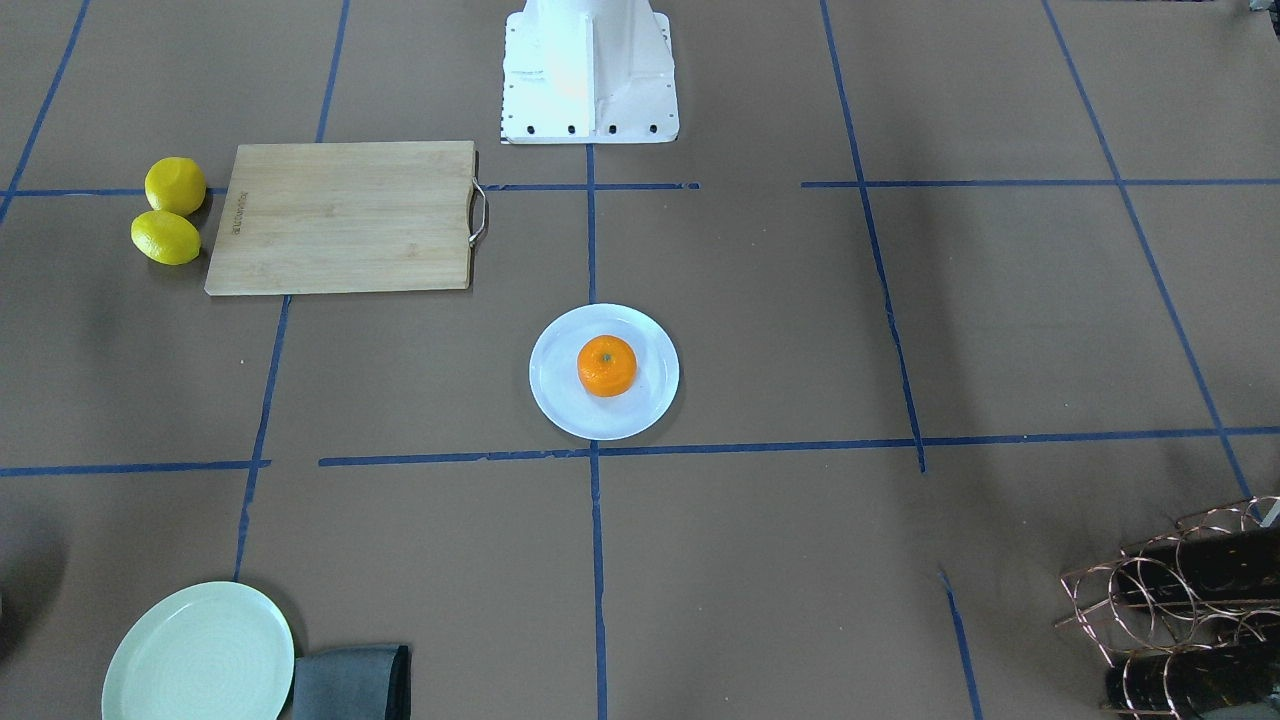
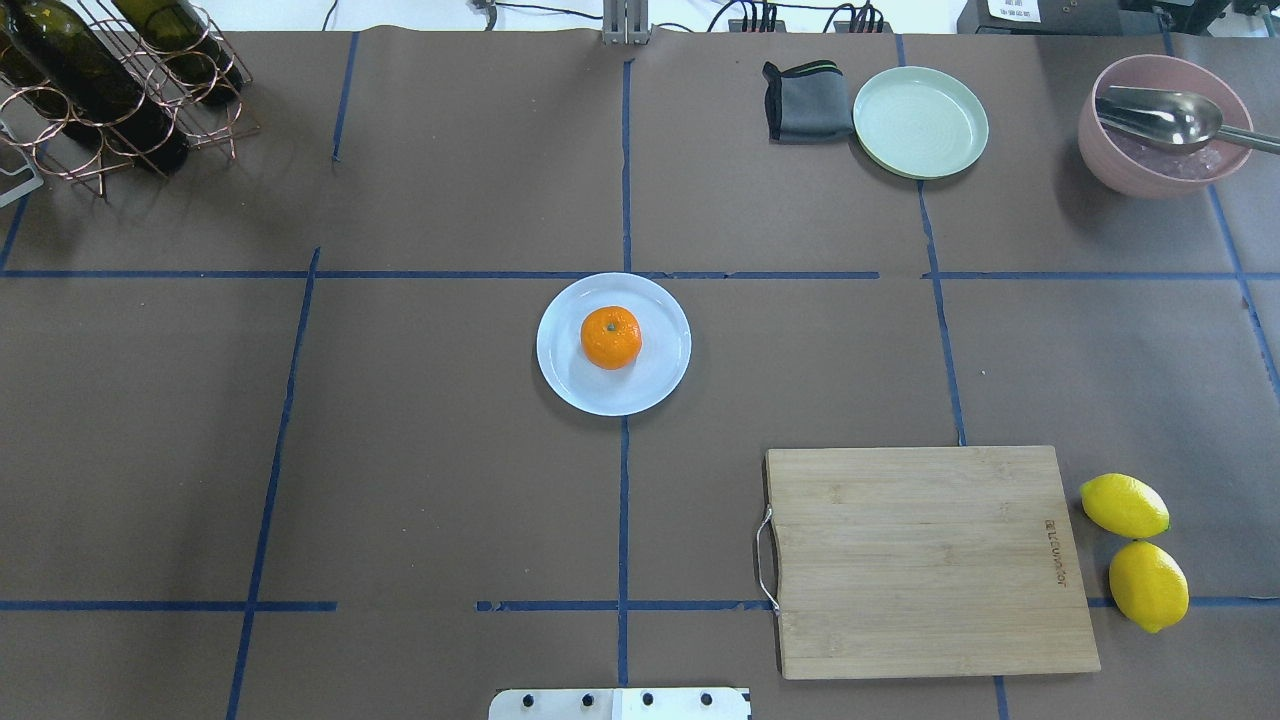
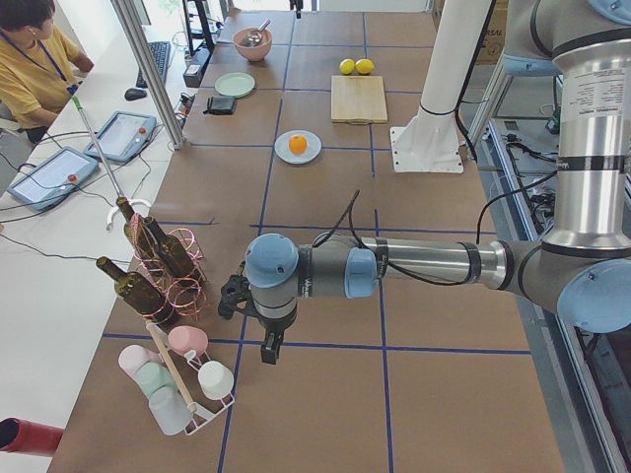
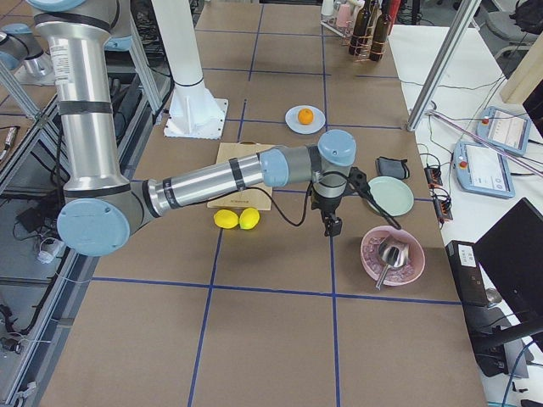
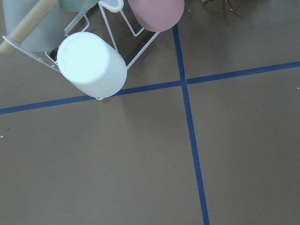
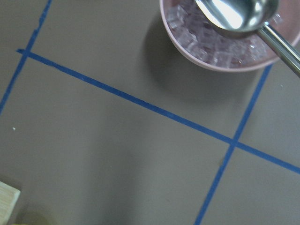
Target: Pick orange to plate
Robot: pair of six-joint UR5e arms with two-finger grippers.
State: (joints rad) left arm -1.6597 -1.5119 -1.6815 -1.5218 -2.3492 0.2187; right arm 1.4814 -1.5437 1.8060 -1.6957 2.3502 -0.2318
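The orange [image 2: 611,337] rests stem-up in the middle of the pale bluish-white plate [image 2: 570,385] at the table's centre, also seen in the front-facing view as orange [image 1: 607,366] on plate [image 1: 556,400]. No gripper is near it. My left gripper [image 3: 266,345] hangs over the table's far left end beside the cup rack. My right gripper [image 4: 329,225] hangs near the pink bowl at the right end. Both show only in the side views, so I cannot tell whether they are open or shut.
A wooden cutting board [image 2: 925,560] with two lemons [image 2: 1135,550] beside it lies near right. A mint-green plate [image 2: 920,121], a grey cloth [image 2: 803,102] and a pink bowl with spoon [image 2: 1160,125] stand far right. A bottle rack [image 2: 110,90] stands far left, a cup rack [image 5: 93,56] beyond it.
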